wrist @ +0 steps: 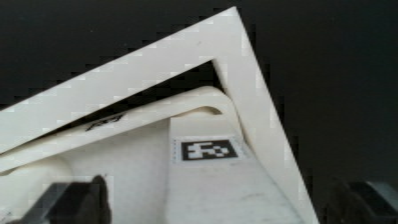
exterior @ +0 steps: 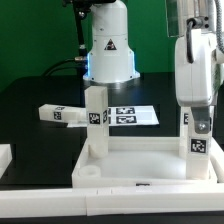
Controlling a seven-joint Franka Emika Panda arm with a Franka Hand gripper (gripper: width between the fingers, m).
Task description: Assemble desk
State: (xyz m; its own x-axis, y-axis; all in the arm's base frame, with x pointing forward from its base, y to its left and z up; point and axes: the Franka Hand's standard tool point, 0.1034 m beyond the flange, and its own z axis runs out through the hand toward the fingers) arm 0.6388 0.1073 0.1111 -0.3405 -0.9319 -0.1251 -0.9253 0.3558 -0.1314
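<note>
The white desk panel (exterior: 140,163) lies flat at the front, raised rim up. One tagged leg (exterior: 95,122) stands upright in its far corner on the exterior view's left. A second tagged leg (exterior: 197,148) stands upright in the near corner on the right. My gripper (exterior: 200,122) hangs over this leg's top, open, with a finger on each side. In the wrist view the leg (wrist: 208,150) runs down between the dark fingers (wrist: 80,203) toward the panel's corner rim (wrist: 160,70). A third leg (exterior: 58,115) lies loose on the black table.
The marker board (exterior: 133,115) lies flat behind the panel, before the robot's base (exterior: 108,55). A white part (exterior: 4,157) shows at the exterior view's left edge. The table is black, with a green backdrop behind.
</note>
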